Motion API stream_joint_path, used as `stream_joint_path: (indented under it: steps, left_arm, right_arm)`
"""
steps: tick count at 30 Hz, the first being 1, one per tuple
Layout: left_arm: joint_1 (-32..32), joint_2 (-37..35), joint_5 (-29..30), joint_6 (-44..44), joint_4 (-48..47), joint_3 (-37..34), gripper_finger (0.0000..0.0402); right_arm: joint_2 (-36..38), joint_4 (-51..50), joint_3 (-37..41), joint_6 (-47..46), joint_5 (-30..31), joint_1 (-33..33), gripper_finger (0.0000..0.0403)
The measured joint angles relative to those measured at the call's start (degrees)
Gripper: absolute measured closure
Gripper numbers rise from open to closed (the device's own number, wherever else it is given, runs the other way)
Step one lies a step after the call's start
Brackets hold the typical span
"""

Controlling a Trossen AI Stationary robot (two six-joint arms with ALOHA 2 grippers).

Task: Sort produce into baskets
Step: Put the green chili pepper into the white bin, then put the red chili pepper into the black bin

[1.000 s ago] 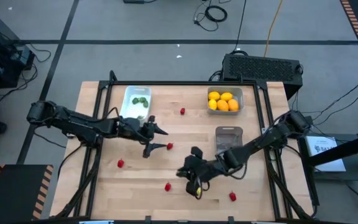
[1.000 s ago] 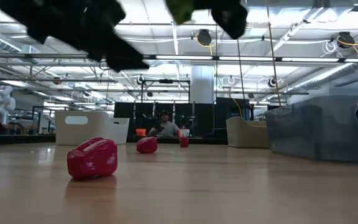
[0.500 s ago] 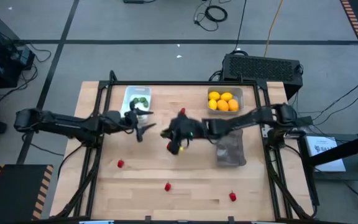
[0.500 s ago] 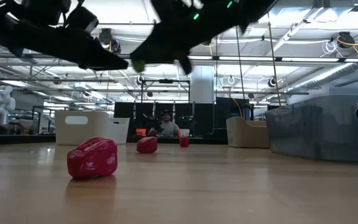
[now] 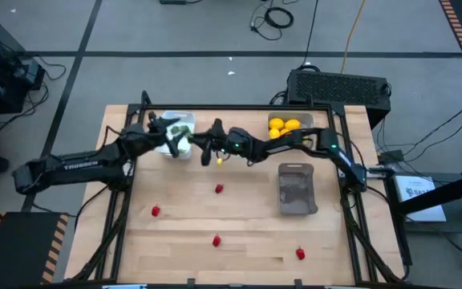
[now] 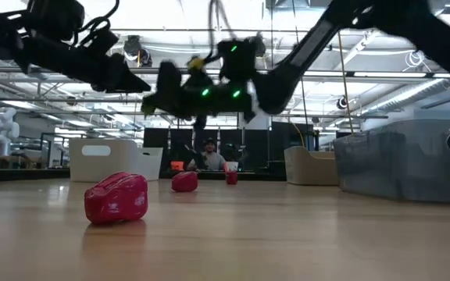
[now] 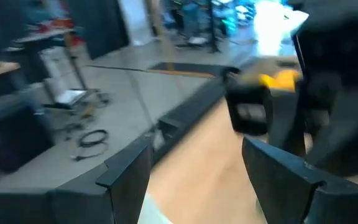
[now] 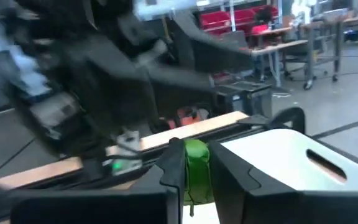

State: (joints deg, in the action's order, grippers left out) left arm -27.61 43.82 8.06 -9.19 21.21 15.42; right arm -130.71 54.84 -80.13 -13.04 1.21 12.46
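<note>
Three baskets sit on the wooden table [image 5: 239,241]: a white basket [image 5: 184,119] at the back left, a pale grey basket [image 5: 306,128] at the back right with about four yellow lemons [image 5: 285,128] inside, and a darker grey basket [image 5: 297,189] in front of it. Five red berries [image 5: 219,189] lie loose on the table. The right gripper [image 5: 209,150] hangs just beside the white basket, its fingers squeezing one green leafy piece [image 8: 196,168]. The left gripper [image 5: 175,132] is over the white basket with its fingers apart.
</note>
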Motion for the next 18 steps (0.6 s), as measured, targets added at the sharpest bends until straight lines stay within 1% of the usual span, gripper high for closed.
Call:
stream_joint_path:
  steps: [5, 8, 11, 13, 15, 18]
  left_arm:
    - [-6.42, 0.02, 3.65, 1.22, 2.95, 0.0, 0.0144]
    - [-10.1, 0.54, 3.7, 2.28, 2.29, 0.01, 0.0144]
    - [-12.67, 1.73, -0.36, 4.38, 1.35, 0.02, 0.0144]
    - [-13.5, 2.6, -3.14, 4.89, 1.38, 0.02, 0.0144]
    - [-13.89, 3.35, -4.28, 5.5, 1.59, 0.0, 0.0144]
    - [-14.1, 3.71, -4.62, 5.51, 2.47, 0.02, 0.0144]
  right_arm:
    - [-8.83, -5.47, -11.75, -2.44, 0.17, 1.85, 0.0356]
    - [-11.73, -11.58, -18.24, -2.43, 0.05, 2.22, 0.0355]
    - [-12.94, -20.51, -23.33, -0.2, 0.16, 2.22, 0.0348]
    - [-12.99, -28.1, -26.13, 2.86, 0.82, 2.2, 0.0336]
    - [-12.99, -33.41, -28.49, 4.74, 2.0, 2.15, 0.0319]
    - [-12.99, -39.01, -31.46, 5.63, 1.77, 2.15, 0.0289]
